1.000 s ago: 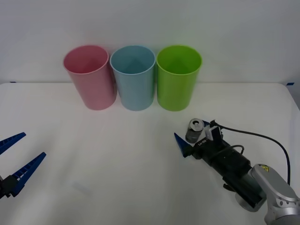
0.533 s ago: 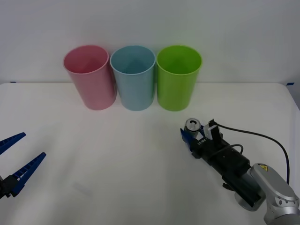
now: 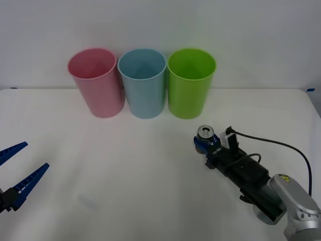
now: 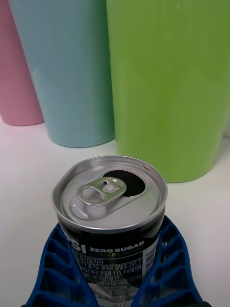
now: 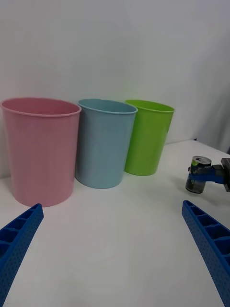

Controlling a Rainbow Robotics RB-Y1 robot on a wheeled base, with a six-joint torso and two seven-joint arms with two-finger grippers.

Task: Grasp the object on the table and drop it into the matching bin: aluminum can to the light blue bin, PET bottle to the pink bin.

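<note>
While the left gripper [image 3: 16, 170] waits spread apart, the right gripper [image 3: 205, 142] stands clamped on the small dark grey metal can [image 3: 205, 136], tall lime green plastic bin [image 3: 144, 83] beyond it.

The table [image 3: 125, 165] was plain white. On it stood the pink bin [image 3: 96, 83], the light blue bin [image 3: 143, 83] and a lime green bin [image 3: 190, 83]. The black aluminum can [image 4: 112, 240], silver-topped, carried white lettering between ribbed blue fingers [image 4: 167, 268].

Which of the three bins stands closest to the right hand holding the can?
The lime green bin, rightmost in the row, just beyond the can; the light blue bin and pink bin stand farther left.
</note>
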